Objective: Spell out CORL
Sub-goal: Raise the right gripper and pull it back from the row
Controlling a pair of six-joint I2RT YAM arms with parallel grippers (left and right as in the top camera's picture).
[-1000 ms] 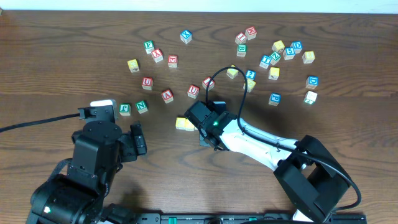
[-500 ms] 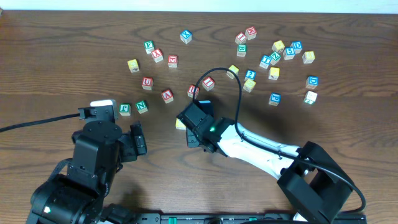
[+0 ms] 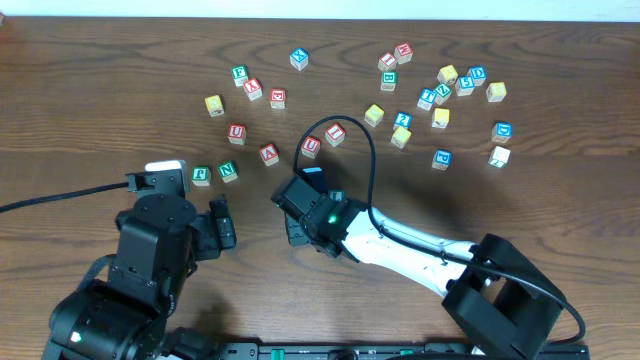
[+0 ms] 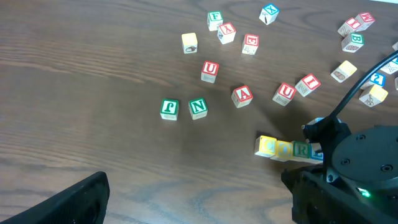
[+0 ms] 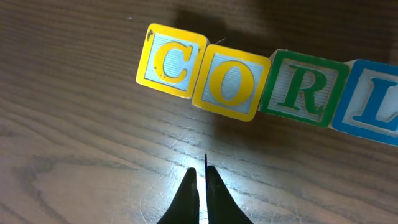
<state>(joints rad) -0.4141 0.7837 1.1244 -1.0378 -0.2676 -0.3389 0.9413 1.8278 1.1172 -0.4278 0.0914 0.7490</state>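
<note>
Letter cubes spell CORL on the counter (image 5: 74, 155)
The yellow C cube (image 5: 171, 62), yellow O cube (image 5: 230, 81), green R cube (image 5: 303, 90) and blue L cube (image 5: 372, 102) sit touching in one row. The right fingers (image 5: 193, 186), pressed together and empty, point at the row from just beside it. The left fingers (image 4: 68, 202) stand wide, well apart.
</note>
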